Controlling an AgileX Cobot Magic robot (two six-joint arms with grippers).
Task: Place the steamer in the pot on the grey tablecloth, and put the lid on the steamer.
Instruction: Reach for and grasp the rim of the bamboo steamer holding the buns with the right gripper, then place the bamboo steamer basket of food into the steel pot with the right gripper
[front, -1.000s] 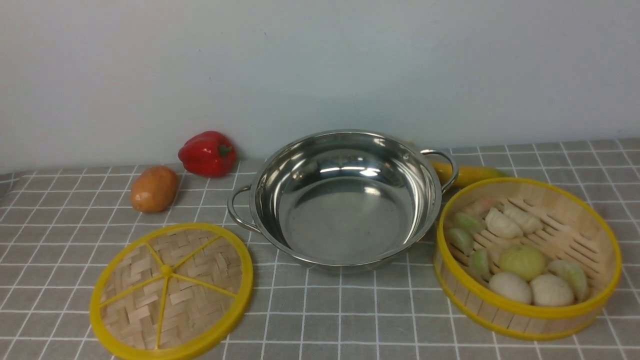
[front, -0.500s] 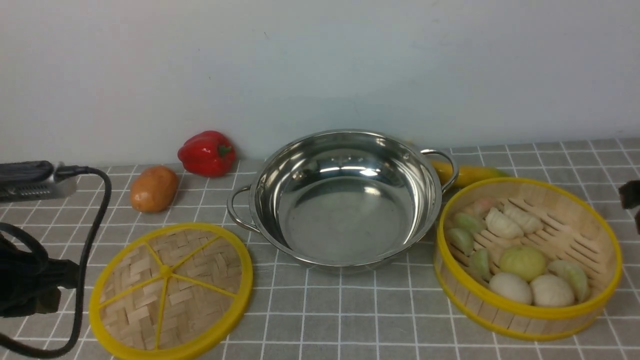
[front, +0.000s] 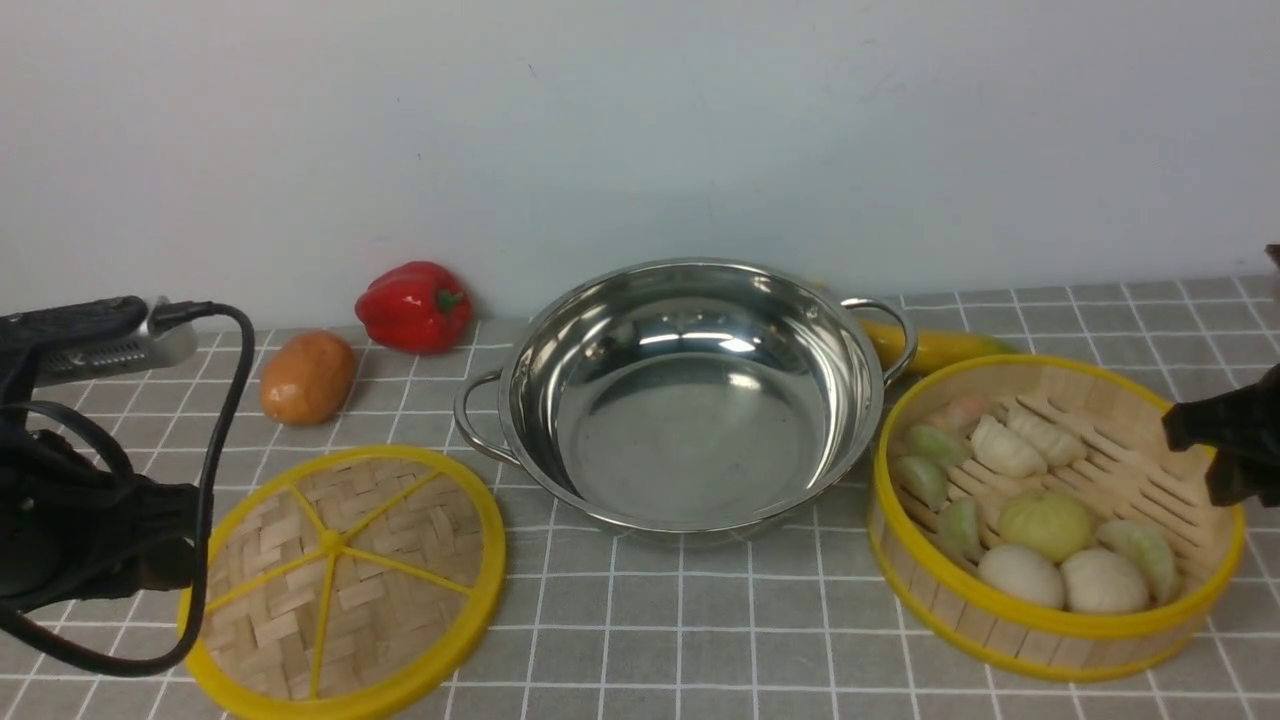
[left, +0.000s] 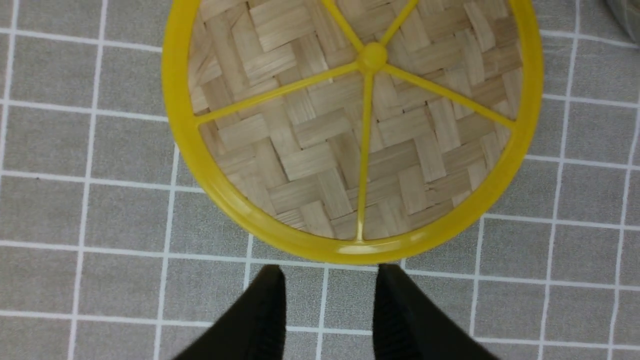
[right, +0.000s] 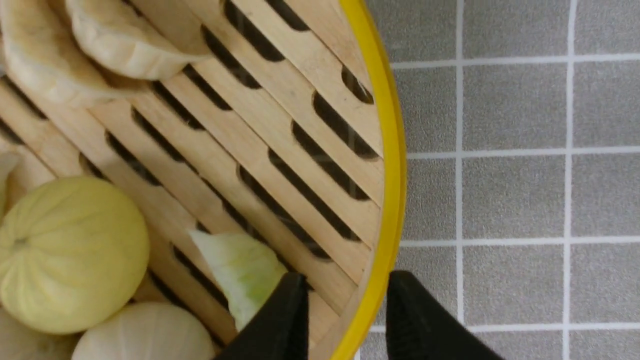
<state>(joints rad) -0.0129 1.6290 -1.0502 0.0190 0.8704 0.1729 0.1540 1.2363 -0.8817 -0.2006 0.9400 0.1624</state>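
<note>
The shiny pot (front: 690, 400) stands empty in the middle of the grey tablecloth (front: 700, 640). The woven lid (front: 340, 585) (left: 360, 125) lies flat on the cloth to the pot's left. My left gripper (left: 331, 272) is open just short of the lid's outer yellow rim, holding nothing. The steamer (front: 1120, 480) (right: 300, 150) sits on the cloth to the pot's right, filled with buns and dumplings. My right gripper (right: 347, 280) (front: 1210, 450) is open at the steamer's right side, one finger inside and one outside the yellow rim.
A red pepper (front: 415, 305) and a potato (front: 308, 377) lie at the back left near the wall. A yellow item (front: 940, 348) lies behind the pot's right handle. The left arm's black cable (front: 215, 420) loops over the cloth beside the lid.
Both arms have come into the front view from the sides. The left one has moved in to the lid's left edge, the right one to the steamer's right rim. Objects have not moved.
</note>
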